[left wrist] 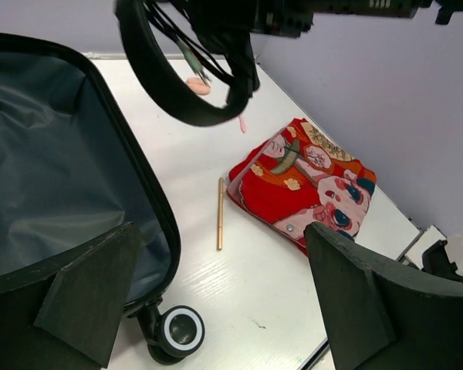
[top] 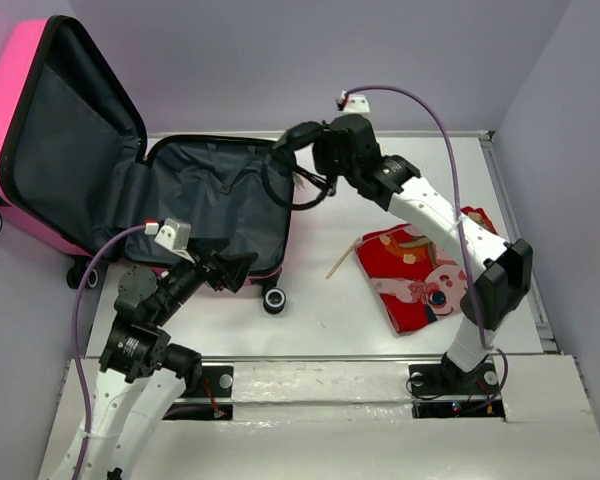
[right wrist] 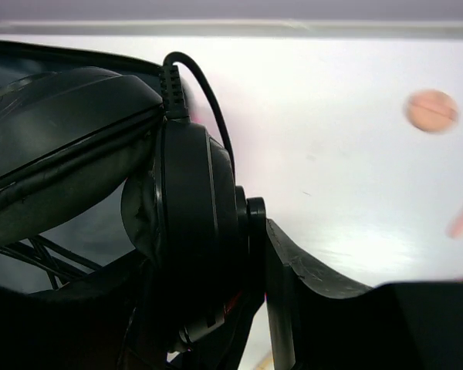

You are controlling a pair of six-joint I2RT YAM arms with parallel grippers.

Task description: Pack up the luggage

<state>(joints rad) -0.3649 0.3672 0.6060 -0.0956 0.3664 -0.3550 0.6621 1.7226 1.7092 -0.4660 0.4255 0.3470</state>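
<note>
The hot-pink luggage (top: 30, 80) lies open at the table's left, lid propped up, dark grey lining (top: 215, 200) exposed. My right gripper (top: 325, 150) is shut on black headphones (top: 280, 175) and holds them above the luggage's right rim, cable dangling. In the right wrist view the ear cup (right wrist: 189, 223) is pinched between the fingers (right wrist: 309, 293). My left gripper (top: 235, 272) is open and empty at the luggage's near edge, by its wheel (left wrist: 179, 330). The left wrist view shows the lining (left wrist: 54, 177) and the headband (left wrist: 150, 77) overhead.
A folded red patterned cloth (top: 420, 270) lies right of the luggage, also in the left wrist view (left wrist: 305, 185). A thin wooden stick (top: 341, 258) lies between them. A small pink disc (right wrist: 431, 110) sits on the far table. Walls close in at the back and right.
</note>
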